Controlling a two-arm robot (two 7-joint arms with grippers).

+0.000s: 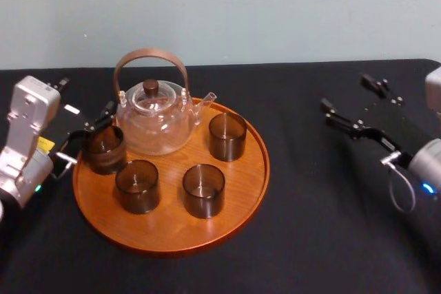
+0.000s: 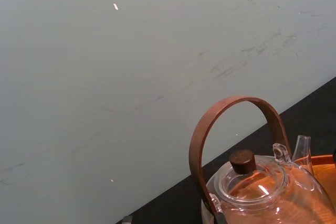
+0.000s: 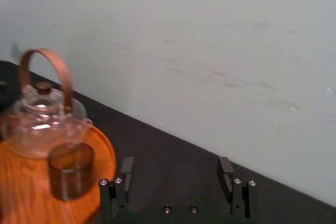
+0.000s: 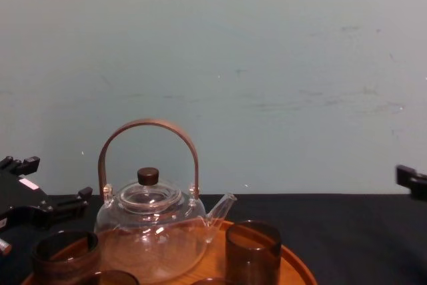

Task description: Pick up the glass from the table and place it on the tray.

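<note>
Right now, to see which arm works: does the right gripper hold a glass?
No, the right gripper is open and empty, away from the tray.

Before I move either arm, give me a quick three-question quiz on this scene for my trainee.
1. How many dark glasses are inside the rim of the tray?
2. True or false: the right hand is holding a glass.
3. The left hand is at a glass by which part of the tray? A) its left edge B) its front edge C) its right edge

Key
1. Four.
2. False: it is open, over the black table to the right of the tray.
3. A.
</note>
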